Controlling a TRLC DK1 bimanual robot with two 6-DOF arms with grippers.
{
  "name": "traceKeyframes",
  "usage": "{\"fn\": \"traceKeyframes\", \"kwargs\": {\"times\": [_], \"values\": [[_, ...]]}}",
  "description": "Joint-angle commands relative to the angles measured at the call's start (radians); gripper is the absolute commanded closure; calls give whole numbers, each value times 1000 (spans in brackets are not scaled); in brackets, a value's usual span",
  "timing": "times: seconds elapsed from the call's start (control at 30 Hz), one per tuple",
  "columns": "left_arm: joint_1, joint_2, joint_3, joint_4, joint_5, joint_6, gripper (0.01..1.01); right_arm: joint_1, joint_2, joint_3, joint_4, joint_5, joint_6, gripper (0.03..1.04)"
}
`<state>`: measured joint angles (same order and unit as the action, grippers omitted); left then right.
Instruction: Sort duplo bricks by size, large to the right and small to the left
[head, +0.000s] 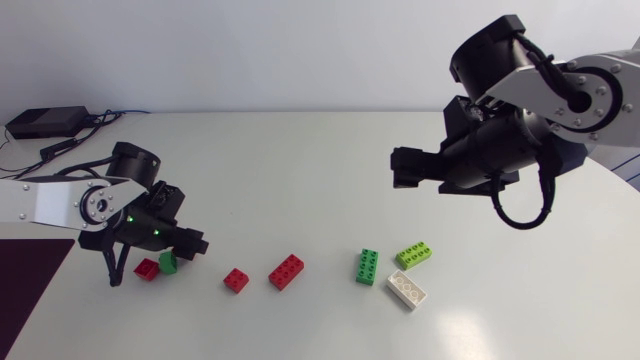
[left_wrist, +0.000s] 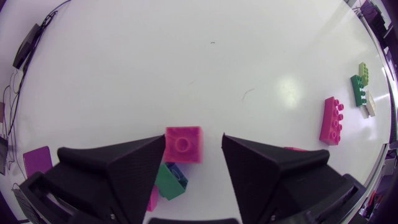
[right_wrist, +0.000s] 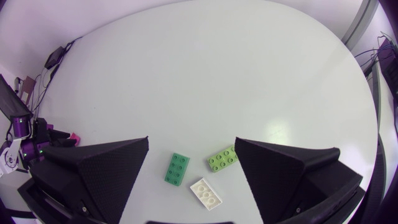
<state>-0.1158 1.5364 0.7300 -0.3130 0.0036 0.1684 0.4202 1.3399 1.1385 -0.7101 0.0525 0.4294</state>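
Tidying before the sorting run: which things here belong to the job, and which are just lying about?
Job: small red brick, another small red brick, small green brick, large red brick, large green brick, lime brick, white brick.
Lying about: black box, cables.

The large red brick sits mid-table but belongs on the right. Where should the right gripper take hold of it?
Probably from straight above: close the right gripper on the long side walls of the large red brick, near mid-length. It lies flat, studs up, turned diagonally, so turn the wrist to match; the nearest small red brick lies apart.
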Motion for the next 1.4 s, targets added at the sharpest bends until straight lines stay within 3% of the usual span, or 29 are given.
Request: {"fn": "traceKeyframes", "kwargs": {"times": [0.0,0.17,0.33,0.8,0.97,1.13,1.23,1.37], "values": [[-5,-47,6,9,9,19,54,8,15,-28,3,-3,17,67],[-180,-110,82,-77,19,-38,56,8,12,-29,4,-3,20,67],[-323,-88,55,-95,44,-72,57,8,7,-39,4,-3,19,67],[-334,36,11,-175,93,13,125,8,4,-39,4,-3,20,67],[-320,91,19,-176,95,29,408,8,2,-46,4,-5,20,67],[-328,166,29,-164,99,29,462,8,-2,-51,9,-6,19,67],[-321,172,32,-153,101,29,697,8,-4,-52,11,-5,17,67],[-311,149,51,-159,101,37,700,8,-2,-52,12,-8,17,67]]}}
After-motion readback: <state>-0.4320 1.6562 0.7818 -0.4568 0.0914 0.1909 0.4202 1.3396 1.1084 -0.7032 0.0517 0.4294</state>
